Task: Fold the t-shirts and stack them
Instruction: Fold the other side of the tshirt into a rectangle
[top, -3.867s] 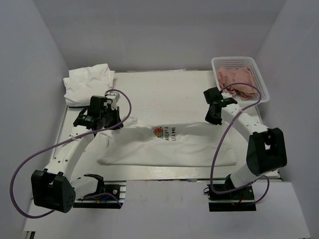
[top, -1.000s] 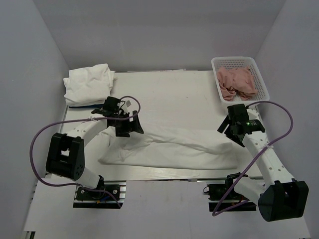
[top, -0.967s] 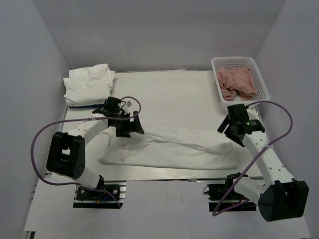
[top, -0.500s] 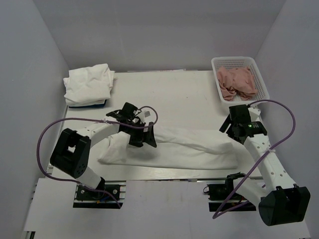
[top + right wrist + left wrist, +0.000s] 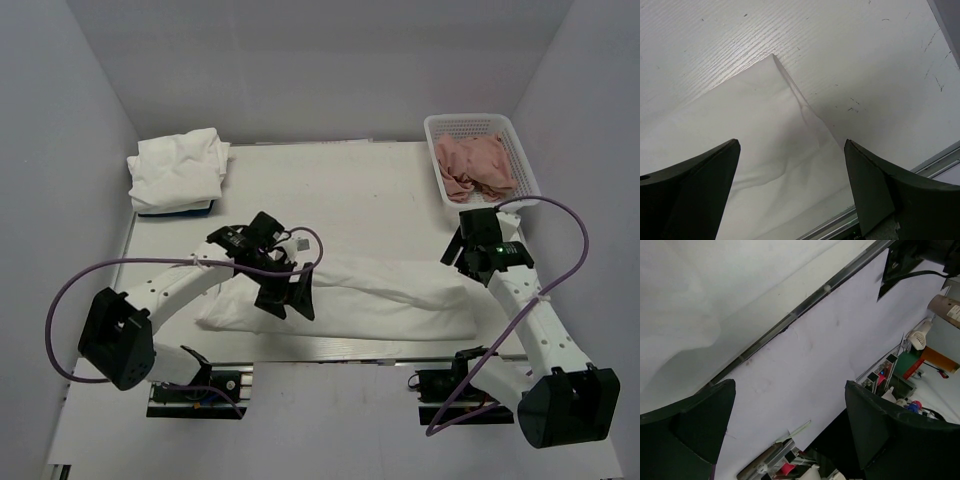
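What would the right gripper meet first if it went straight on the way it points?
Probably the white t-shirt, its corner on the table right under the right gripper.

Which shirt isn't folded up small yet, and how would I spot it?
Look at the white table, along the middle of its near edge. The t-shirt lies there as one long, flat white strip. Unlike the folded white bundle in the far left corner, it is stretched out, not stacked.

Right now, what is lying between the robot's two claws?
A long white t-shirt, folded into a strip, lies between the left gripper and the right gripper. Both stand open over it. The top view shows this best.
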### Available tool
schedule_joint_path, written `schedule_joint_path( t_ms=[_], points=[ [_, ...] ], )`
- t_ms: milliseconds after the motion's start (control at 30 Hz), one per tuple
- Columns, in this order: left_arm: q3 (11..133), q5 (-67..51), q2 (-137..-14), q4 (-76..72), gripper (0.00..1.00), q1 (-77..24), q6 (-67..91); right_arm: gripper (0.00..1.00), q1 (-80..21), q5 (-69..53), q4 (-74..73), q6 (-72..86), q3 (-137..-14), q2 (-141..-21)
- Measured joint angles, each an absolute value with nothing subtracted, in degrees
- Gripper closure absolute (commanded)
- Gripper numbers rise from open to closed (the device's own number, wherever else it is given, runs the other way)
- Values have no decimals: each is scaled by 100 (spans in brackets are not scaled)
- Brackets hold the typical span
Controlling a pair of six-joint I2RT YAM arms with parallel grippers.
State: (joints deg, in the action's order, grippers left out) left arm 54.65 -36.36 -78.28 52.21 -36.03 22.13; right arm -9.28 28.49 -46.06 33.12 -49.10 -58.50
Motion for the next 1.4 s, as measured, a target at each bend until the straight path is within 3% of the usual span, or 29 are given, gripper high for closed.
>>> schedule_joint_path(
  t_ms=[200,433,933,1100,1400],
  points=[
    [6228,-3354,-7636,5157,0,-3575,2327,10,-910,2683,-4460,3146,-4910,-6014],
    [6189,-2132,-7620,5000,0,-3520,2790,10,-906,2497,-4292,2969,-4908,-6016],
    [3798,-2467,-7887,3647,0,-3500,3570,10,-906,2338,-4106,2932,-4751,-6027],
    [3959,-2637,-7782,3507,0,-3498,3559,10,-906,2294,-4077,2910,-4711,-6025],
    [5465,-2390,-7181,3844,0,-3500,3306,10,-906,1861,-3918,2683,-4696,-5951]
  ],
)
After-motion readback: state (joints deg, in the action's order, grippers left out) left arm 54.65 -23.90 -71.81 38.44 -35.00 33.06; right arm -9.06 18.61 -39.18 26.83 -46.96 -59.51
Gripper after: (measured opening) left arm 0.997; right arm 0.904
